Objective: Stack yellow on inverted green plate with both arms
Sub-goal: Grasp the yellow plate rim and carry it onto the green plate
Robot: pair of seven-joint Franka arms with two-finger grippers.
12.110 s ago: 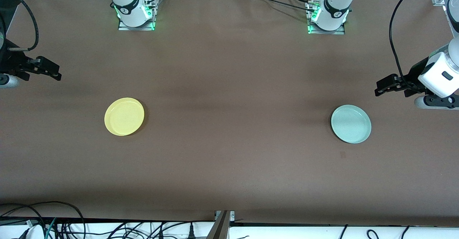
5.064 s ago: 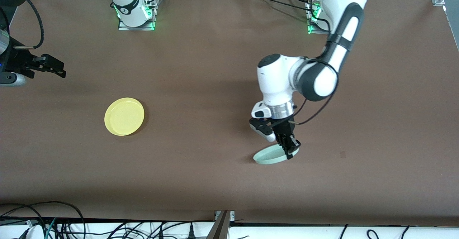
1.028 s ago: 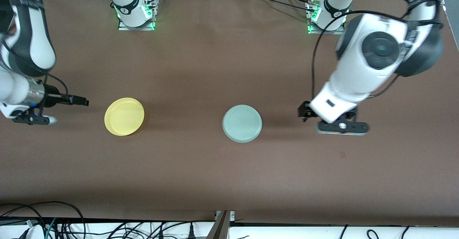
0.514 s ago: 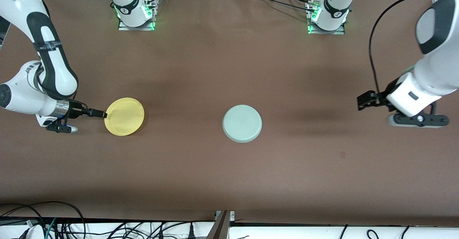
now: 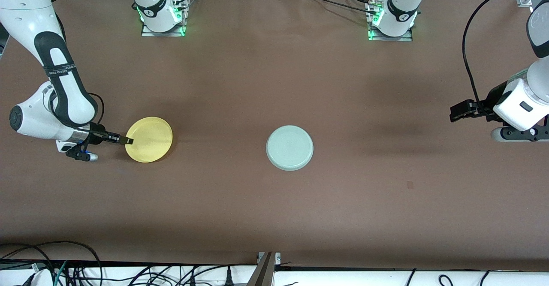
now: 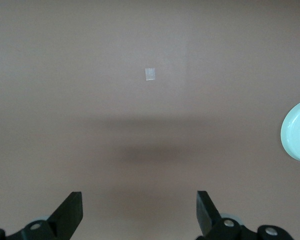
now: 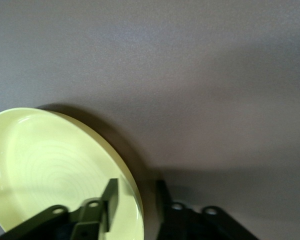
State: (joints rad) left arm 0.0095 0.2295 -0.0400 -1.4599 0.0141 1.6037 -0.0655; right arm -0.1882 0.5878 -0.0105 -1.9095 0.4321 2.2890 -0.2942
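The yellow plate lies right way up on the table toward the right arm's end. My right gripper is low at its rim. One finger stands inside the plate, the other outside, with a narrow gap left on each side of the rim. The green plate lies upside down at the table's middle, ringed underside up. My left gripper hangs open and holds nothing, over bare table at the left arm's end.
The brown table cloth carries a small tape mark nearer the front camera than the left gripper. Both arm bases stand along the table's back edge. Cables lie below the front edge.
My right gripper slid in to the yellow plate's rim and its fingers have narrowed around it. The left arm drew back toward its end of the table. Only the green plate moved.
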